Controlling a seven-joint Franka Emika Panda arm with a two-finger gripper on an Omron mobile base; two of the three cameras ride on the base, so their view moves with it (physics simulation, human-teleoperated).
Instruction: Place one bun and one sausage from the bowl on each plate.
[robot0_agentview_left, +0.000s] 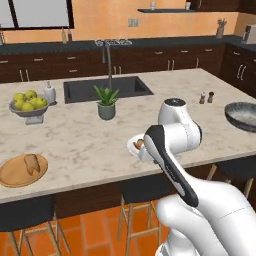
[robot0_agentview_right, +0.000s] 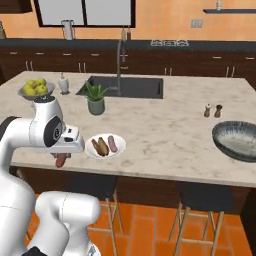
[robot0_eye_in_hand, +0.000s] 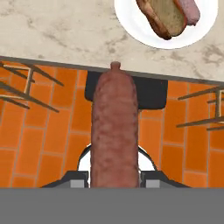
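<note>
Since the white plate already carries a bun and a pale sausage, and the wooden plate its bun, only the dark sausage pinched in the gripper remains, off the worktop edge.

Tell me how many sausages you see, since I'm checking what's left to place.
2: a dark red-brown sausage held in the gripper off the counter's edge, and a pale pink sausage on the white plate.

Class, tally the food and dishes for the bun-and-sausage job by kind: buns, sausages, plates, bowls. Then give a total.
Buns: 2
Sausages: 2
Plates: 2
Bowls: 2
Total: 8
</note>
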